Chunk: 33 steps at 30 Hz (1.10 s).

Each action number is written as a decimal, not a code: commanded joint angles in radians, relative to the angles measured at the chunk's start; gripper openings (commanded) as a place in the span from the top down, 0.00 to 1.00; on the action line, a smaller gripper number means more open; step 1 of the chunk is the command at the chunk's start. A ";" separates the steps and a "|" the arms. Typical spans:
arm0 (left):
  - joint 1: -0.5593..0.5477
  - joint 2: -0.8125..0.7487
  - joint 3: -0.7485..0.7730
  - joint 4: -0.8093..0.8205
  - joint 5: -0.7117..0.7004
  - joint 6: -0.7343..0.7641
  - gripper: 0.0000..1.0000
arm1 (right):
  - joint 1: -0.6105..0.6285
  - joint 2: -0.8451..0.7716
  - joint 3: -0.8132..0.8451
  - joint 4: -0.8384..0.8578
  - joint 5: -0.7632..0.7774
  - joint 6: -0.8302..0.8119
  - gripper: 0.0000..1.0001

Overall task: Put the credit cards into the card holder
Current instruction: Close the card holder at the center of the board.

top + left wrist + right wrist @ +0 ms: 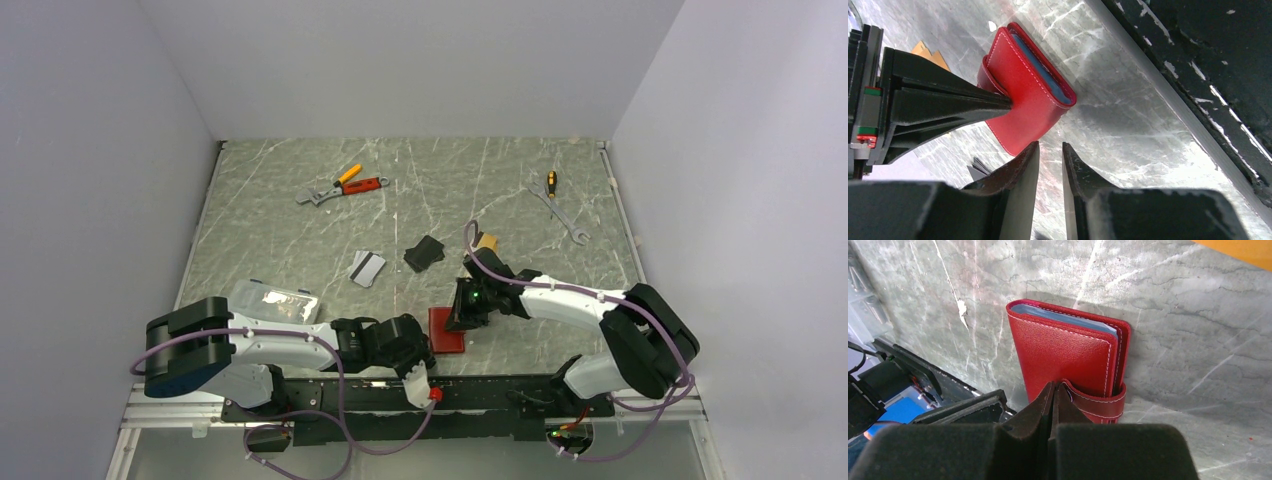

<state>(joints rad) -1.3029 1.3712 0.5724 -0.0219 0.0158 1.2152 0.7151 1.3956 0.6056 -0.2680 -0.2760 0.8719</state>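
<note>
– Pinning the holder [1063, 350] down, is it?
– Seems so. The right gripper [1054, 387], fingers together, presses at the snap tab [1098, 402], likely to steady it or work the snap. The left gripper [1050, 150] sits just beside it, fingers slightly apart, empty.
– Cards?
– A striped card [366, 267] lies well apart on the green-grey marbled table [300, 225]. White walls [400, 60] all round.

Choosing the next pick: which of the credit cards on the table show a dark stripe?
The silver-white card left of the black rectangle: a dark stripe crosses it. The orange card beyond the right arm shows one too.
</note>
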 commanded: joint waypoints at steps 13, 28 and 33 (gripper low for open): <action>0.146 -0.055 0.193 -0.306 -0.013 -0.075 0.48 | -0.075 0.004 -0.073 0.013 -0.045 -0.055 0.81; 0.502 -0.081 0.571 -0.900 0.030 -0.287 0.37 | -0.150 -0.130 0.088 0.066 -0.328 -0.062 0.59; 0.597 -0.074 0.620 -1.007 0.080 -0.339 0.37 | -0.151 -0.169 0.168 -0.141 -0.194 -0.119 0.69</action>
<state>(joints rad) -0.7609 1.2922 1.1419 -0.8768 0.0319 0.9497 0.5697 1.2747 0.7067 -0.2565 -0.5377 0.8055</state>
